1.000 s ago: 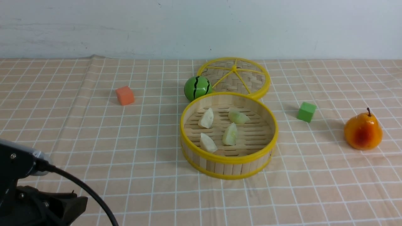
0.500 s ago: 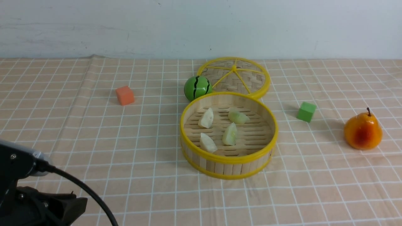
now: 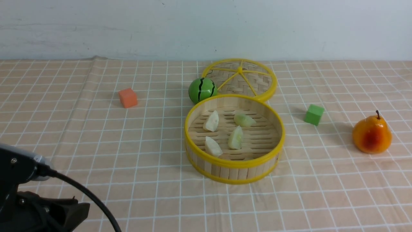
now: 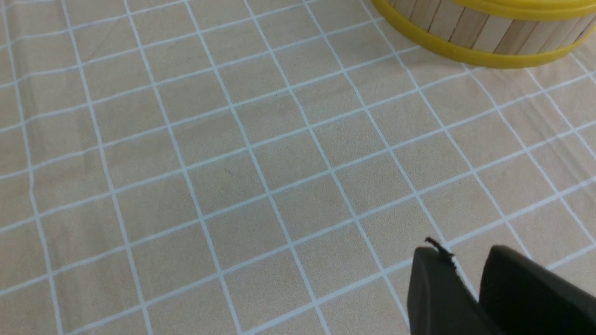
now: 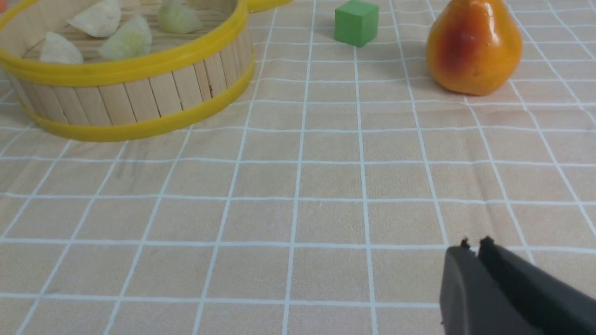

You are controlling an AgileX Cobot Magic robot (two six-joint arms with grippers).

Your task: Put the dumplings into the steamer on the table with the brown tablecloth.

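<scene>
Bamboo steamer (image 3: 234, 139) stands near the middle of the brown tablecloth (image 3: 96, 135) covering the table (image 3: 354, 193) in the front view. All four dumplings (image 3: 237, 137) lie on its slatted floor, two white, two pale green. Its lid (image 3: 240, 79) lies flat just behind it, toward the far edge, with a green striped ball (image 3: 202, 90) beside it. An orange cube (image 3: 128, 98) sits toward the left edge; a green cube (image 3: 314, 114) and a pear (image 3: 372, 133) toward the right edge. Left arm housing occupies the near left corner.

Left wrist view: left gripper (image 4: 465, 267) hangs over bare cloth, fingers nearly together, holding nothing; steamer wall (image 4: 484, 32) well apart.

Right wrist view: right gripper (image 5: 475, 249) hangs over cloth, fingers together, empty. Steamer (image 5: 130, 88) with dumplings (image 5: 125, 41), green cube (image 5: 356, 22) and pear (image 5: 473, 46) lie beyond.
</scene>
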